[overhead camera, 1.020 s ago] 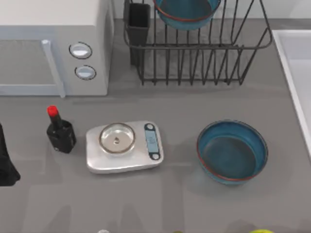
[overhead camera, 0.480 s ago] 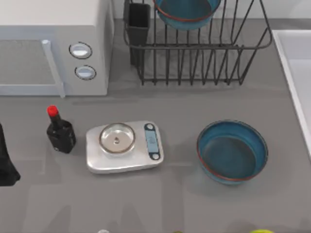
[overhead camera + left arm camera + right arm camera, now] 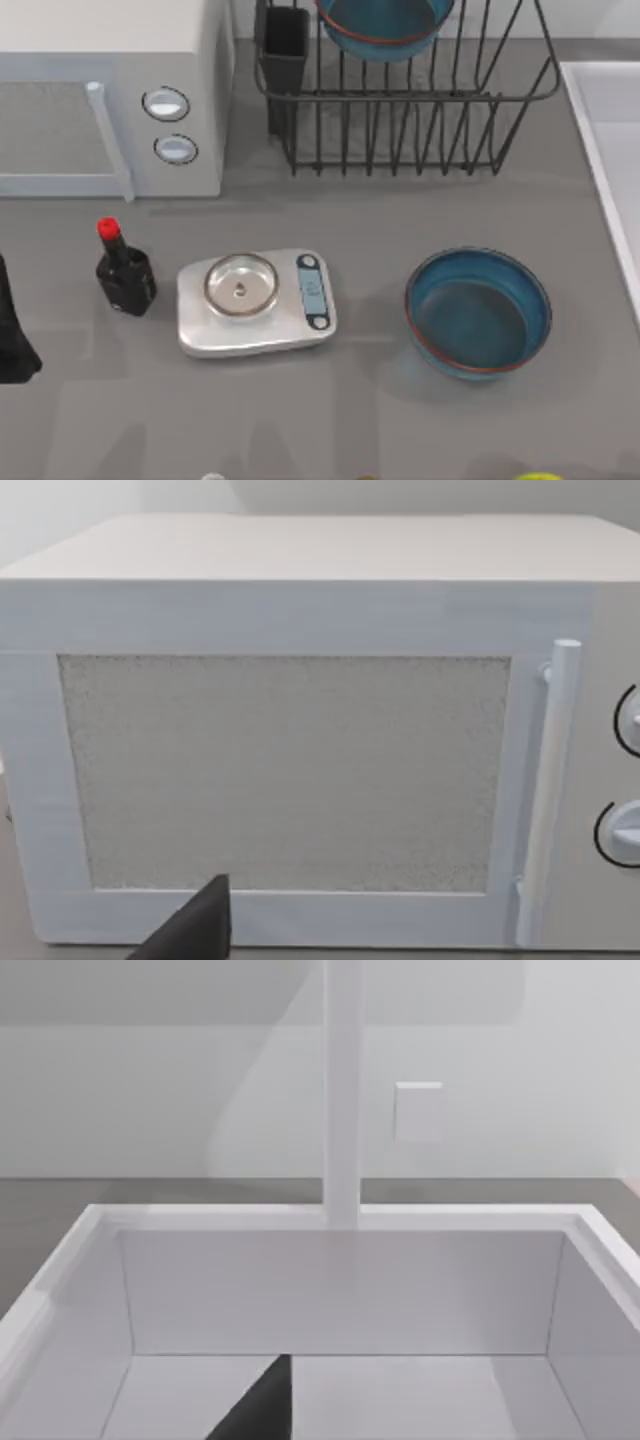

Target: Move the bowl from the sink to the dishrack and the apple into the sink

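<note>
Right gripper [image 3: 256, 1408] hangs over the sink [image 3: 330, 1290], facing its far wall; whether it is open or closed you cannot tell. 1 bowl [image 3: 385, 25] sits in the dishrack [image 3: 420, 110], well left of the sink. A 2nd bowl [image 3: 478, 312] stands just left of the sink. For the apple, I judge your right arm is the nearer one to the sink. Left gripper [image 3: 195, 930] is parked far left of the sink, its state also unclear.
</note>
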Robot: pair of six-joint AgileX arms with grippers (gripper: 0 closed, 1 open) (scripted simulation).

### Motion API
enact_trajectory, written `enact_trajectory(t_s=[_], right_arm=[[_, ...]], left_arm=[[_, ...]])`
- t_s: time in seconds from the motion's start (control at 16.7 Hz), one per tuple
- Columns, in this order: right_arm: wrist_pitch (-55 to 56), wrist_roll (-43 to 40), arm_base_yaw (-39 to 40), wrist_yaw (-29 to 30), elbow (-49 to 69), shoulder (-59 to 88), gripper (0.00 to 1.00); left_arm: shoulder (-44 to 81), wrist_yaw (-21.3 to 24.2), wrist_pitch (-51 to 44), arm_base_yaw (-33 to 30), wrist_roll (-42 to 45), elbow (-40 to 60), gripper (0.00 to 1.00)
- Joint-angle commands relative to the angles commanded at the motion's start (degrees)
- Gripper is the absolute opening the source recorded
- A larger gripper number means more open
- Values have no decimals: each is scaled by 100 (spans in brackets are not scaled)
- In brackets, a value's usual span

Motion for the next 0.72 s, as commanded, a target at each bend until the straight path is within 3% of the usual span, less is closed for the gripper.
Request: enact_trajectory(t_s=[0.72], right_arm=[[-291, -5, 70, 99, -67, -309, 100]], left_arm=[[0, 0, 0, 0, 0, 0, 100]])
